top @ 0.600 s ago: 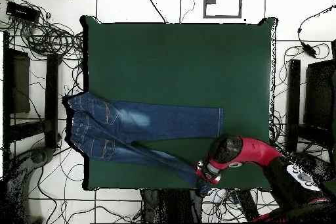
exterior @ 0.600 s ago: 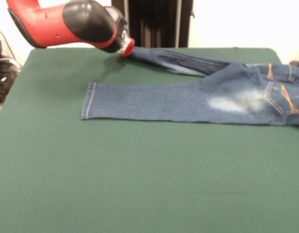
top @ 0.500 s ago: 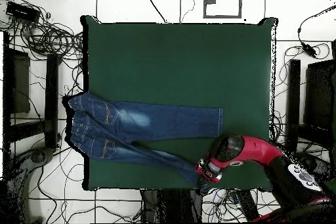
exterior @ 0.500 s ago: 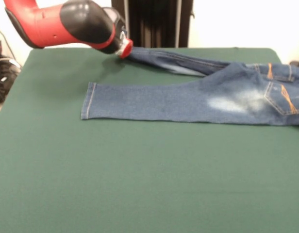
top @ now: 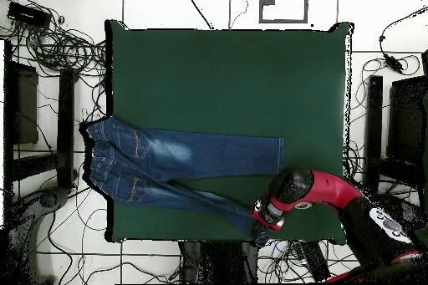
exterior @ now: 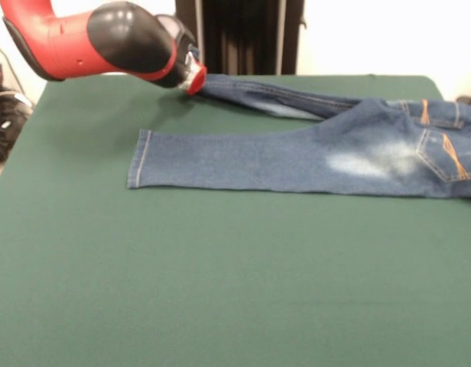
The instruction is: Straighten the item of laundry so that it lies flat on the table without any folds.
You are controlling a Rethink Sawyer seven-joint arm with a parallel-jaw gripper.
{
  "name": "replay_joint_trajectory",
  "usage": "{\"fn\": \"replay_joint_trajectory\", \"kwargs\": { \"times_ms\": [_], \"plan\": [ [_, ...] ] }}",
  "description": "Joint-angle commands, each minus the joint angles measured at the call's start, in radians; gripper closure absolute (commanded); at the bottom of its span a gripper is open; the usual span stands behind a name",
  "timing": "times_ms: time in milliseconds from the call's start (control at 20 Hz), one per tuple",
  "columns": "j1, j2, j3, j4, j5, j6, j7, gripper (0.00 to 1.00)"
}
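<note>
The item of laundry, a small pair of blue jeans with orange stitching, lies on the green table. One leg lies flat and straight, its cuff pointing left. The other leg slants away to the table's far edge, where my gripper is shut on its cuff. In the overhead view the jeans lie across the table, with the waistband hanging over its left edge. The gripper holds the lower leg's end near the bottom edge.
A black stand rises behind the table's far edge, close to the gripper. Cables and dark furniture surround the table on the floor.
The gripper has shifted slightly left in the front view, drawing the held cuff with it. The flat leg has not moved.
</note>
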Motion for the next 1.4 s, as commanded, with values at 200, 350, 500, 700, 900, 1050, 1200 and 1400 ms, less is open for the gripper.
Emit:
{"fn": "replay_joint_trajectory", "kwargs": {
  "times_ms": [200,350,500,700,900,1050,1200,1400],
  "plan": [
    [0.035,0.035,0.12,-0.212,-0.079,-0.049,-0.376,1.0],
    [0.041,0.011,0.123,-0.228,-0.108,-0.033,-0.412,1.0],
    [0.043,-0.011,0.121,-0.224,-0.106,0.016,-0.431,1.0],
    [0.043,-0.017,0.129,-0.236,-0.114,0.059,-0.469,1.0],
    [0.047,-0.055,0.131,-0.242,-0.112,0.118,-0.517,1.0],
    [0.058,-0.115,0.129,-0.23,-0.108,0.135,-0.53,1.0],
    [0.076,-0.134,0.122,-0.247,-0.113,0.12,-0.535,1.0],
    [0.088,-0.143,0.109,-0.246,-0.116,0.06,-0.522,1.0]
  ]
}}
